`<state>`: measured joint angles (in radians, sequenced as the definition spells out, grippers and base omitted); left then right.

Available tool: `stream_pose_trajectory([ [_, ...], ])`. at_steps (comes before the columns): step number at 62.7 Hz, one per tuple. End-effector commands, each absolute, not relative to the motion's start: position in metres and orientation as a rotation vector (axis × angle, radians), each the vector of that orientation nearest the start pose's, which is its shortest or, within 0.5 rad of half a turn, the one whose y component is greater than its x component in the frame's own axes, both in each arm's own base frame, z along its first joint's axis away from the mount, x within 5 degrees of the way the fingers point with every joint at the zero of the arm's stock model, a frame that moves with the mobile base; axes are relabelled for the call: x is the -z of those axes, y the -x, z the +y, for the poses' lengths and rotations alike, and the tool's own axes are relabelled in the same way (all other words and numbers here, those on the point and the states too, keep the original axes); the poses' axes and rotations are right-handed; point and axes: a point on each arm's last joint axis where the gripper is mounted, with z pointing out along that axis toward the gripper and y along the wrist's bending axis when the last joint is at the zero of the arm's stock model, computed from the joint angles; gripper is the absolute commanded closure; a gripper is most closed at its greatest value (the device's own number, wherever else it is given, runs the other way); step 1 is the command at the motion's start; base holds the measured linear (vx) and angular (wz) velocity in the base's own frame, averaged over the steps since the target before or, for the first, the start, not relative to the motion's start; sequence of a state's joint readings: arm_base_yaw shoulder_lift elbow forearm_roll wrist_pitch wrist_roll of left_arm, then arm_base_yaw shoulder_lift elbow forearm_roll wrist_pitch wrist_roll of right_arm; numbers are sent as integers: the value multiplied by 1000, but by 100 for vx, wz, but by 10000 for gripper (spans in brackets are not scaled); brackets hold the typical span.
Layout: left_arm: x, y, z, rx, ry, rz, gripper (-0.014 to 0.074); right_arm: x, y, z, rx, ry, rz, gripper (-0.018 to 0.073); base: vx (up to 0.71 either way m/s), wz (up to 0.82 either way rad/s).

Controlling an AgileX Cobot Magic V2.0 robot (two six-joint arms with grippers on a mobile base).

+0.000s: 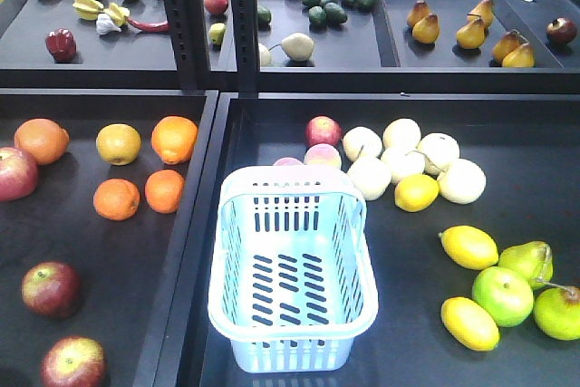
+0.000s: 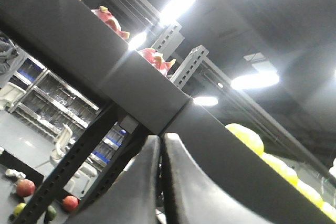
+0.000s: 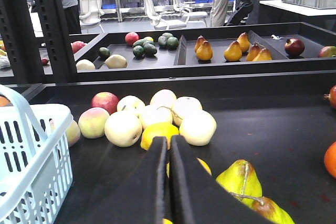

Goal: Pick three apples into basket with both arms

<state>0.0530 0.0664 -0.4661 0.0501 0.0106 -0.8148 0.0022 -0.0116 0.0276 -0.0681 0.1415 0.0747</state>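
the basket (image 1: 294, 351) stands empty in the right tray (image 1: 526, 133). the apples wait in the left tray (image 1: 91, 251): one apple (image 1: 52, 289), a front apple (image 1: 72, 362), and probably an edge apple (image 1: 14, 172). the left gripper (image 2: 160, 182) and right gripper (image 3: 169, 182) are both pinched closed, holding nothing. i'd spread the left fingers wide first, then drop squarely over the nearest apple, clear of the oranges (image 1: 118, 198).

Front view down on basket (image 1: 292, 356); right wrist low beside it; left wrist upward.
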Motion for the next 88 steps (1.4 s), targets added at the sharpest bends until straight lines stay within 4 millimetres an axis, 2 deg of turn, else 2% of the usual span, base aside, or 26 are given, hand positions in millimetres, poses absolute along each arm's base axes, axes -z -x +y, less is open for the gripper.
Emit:
stream_pose_trajectory([
  [1,-380,-15,-1,599,348,978,603,-194,-57,-1,6,-6,1582,564,0,0],
  [11,-390,-31,-9,359,80,986,603,-194,-57,-1,6,-6,1582,564,0,0],
  [19,-391,-49,-21,250,-137,1002,603,-194,-57,-1,6,-6,1582,564,0,0],
  [28,-391,-71,-30,411,-168,1066,603,-194,-57,-1,6,-6,1582,564,0,0],
  [39,-396,-95,-49,465,-415,1163,603,-194,-57,-1,6,-6,1582,564,0,0],
  [56,-431,-137,-61,483,-654,1385,563,-194,-57,-1,6,-6,1582,564,0,0],
  [64,-442,-160,-65,546,-696,1447,456,-194,-57,-1,6,-6,1582,564,0,0],
  [69,-444,-175,-67,609,-718,1474,340,-194,-57,-1,6,-6,1582,564,0,0],
  [73,-445,-185,-69,647,-740,1490,215,-194,-57,-1,6,-6,1582,564,0,0],
  [81,-442,-209,-71,713,-732,1539,34,-194,-57,-1,6,-6,1582,564,0,0],
  [88,-437,-228,-76,763,-737,1573,-19,-194,-57,-1,6,-6,1582,564,0,0],
])
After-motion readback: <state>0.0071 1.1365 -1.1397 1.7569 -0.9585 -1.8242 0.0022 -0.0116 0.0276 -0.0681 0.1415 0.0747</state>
